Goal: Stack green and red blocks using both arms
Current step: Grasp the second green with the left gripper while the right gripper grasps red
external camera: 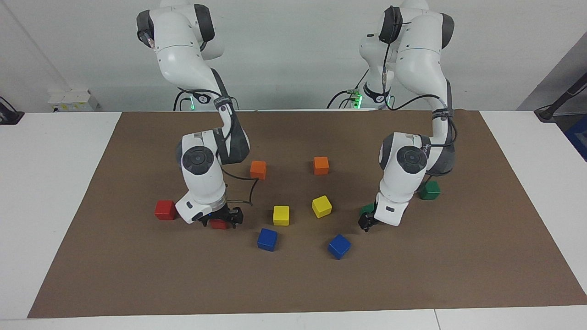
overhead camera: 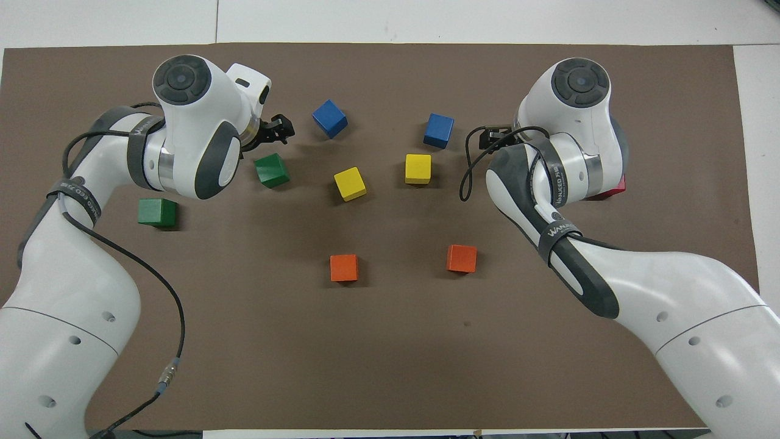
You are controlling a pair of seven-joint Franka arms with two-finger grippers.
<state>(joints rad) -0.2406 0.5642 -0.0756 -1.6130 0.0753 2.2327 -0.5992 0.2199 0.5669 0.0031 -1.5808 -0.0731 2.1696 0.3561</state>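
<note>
My right gripper point(external camera: 220, 218) is open and low over the mat, its fingers standing either side of a red block point(external camera: 218, 224). In the overhead view this gripper point(overhead camera: 492, 135) shows but that block is hidden under it. The second red block point(external camera: 165, 210) lies toward the right arm's end, half covered by the arm from above point(overhead camera: 612, 188). My left gripper point(external camera: 365, 224) point(overhead camera: 277, 128) is open and empty, low over the mat just beside a tilted green block point(external camera: 367, 209) point(overhead camera: 272, 170). The second green block point(external camera: 429, 190) point(overhead camera: 157, 213) lies nearer the robots.
Two blue cubes point(external camera: 267, 239) point(external camera: 339, 246), two yellow cubes point(external camera: 281, 215) point(external camera: 321, 206) and two orange cubes point(external camera: 258, 169) point(external camera: 321, 165) lie between the grippers on the brown mat point(external camera: 293, 284). White table borders the mat.
</note>
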